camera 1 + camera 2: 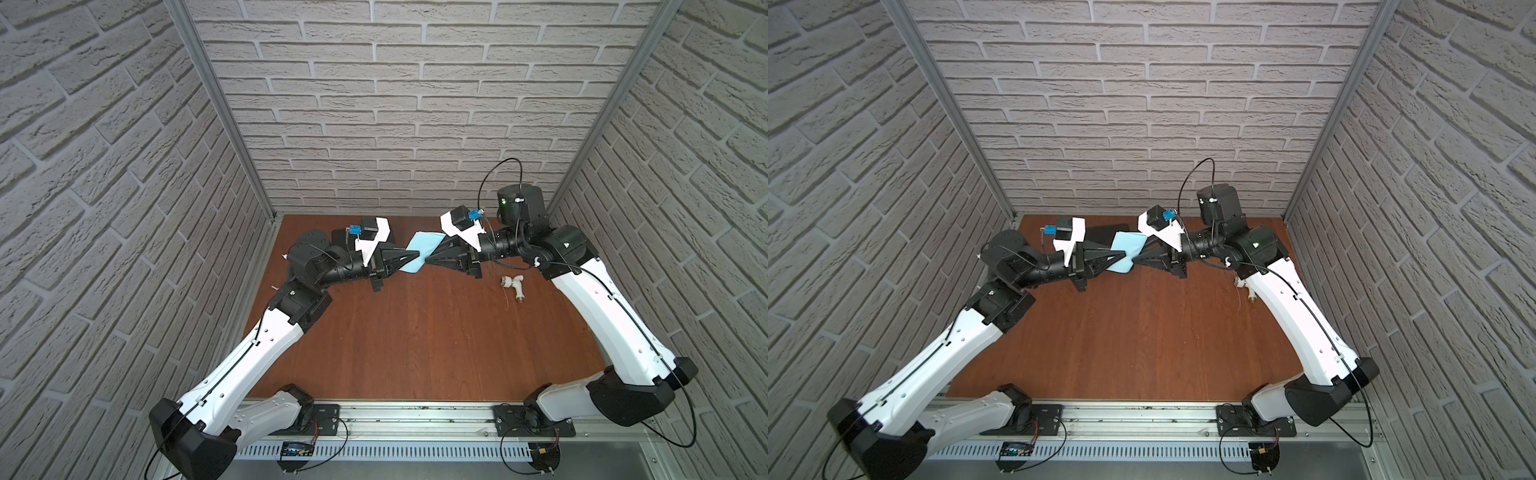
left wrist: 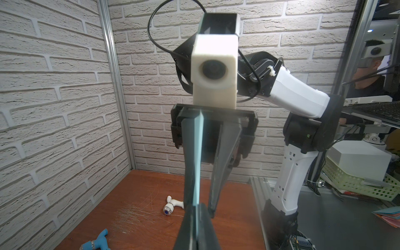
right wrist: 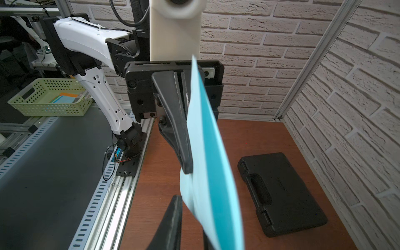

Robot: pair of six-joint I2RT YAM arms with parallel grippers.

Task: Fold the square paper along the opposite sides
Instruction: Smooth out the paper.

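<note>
Above the far half of the worktop (image 1: 415, 340) I hold the square paper (image 3: 207, 151) in the air: left end effector (image 2: 196, 208) clamped on it, right end effector (image 3: 191, 207) narrow around it, grip unconfirmed. The light blue sheet stands on edge, loosely bowed; I judge no crease set, the fold outstanding.

Pale grey brick-pattern walls (image 1: 395, 104) close in the back and both sides, joined at the back corners by aluminium posts (image 1: 219, 108), around a reddish-brown wood-grain floor panel (image 1: 415, 332) edged in front by an aluminium rail (image 1: 415, 413), beyond which lie a dark grey surface (image 3: 54, 173) and a pale green perforated basket (image 3: 47, 108).
</note>
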